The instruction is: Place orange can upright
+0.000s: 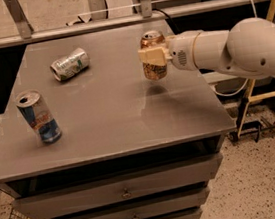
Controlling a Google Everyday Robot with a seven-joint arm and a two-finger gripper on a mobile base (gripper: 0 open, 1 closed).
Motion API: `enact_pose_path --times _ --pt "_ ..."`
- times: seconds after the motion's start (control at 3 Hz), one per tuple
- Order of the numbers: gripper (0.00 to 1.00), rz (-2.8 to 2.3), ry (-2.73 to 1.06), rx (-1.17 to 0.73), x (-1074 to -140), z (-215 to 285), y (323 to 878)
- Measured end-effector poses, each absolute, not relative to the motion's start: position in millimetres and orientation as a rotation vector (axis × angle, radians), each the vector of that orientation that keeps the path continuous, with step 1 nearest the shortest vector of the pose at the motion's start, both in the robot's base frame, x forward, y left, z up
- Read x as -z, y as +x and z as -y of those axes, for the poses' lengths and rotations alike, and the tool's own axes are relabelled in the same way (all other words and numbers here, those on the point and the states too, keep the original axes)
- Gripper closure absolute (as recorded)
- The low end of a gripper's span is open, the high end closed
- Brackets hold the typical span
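Camera view — three cans: orange can [156,72] clamped in tool [152,57] above table [128,117], two others [70,64] [38,117] resting there.

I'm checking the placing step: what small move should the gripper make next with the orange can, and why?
Probably lower it straight down. The gripper holds the orange can roughly upright, apparently just above the table, with its shadow lying separate below it. Release should wait until the base rests on the surface.

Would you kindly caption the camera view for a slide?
Gripper holds the orange can upright above the table; silver-green can lies, blue can stands nearby.
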State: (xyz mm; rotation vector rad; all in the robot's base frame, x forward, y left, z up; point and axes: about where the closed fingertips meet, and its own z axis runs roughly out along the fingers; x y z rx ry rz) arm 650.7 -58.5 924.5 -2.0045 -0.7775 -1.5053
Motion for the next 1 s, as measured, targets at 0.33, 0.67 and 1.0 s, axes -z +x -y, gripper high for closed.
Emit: enact_pose_path --times 0.33,0.67,1.0 --pt "1.0 0.722 -1.924 1.555 -910.7 60.3 648.9" --pt "1.0 0.732 -1.919 1.553 -899.2 56.7 649.0" --pt "1.0 0.757 -1.941 1.546 -886.4 51.9 649.2"
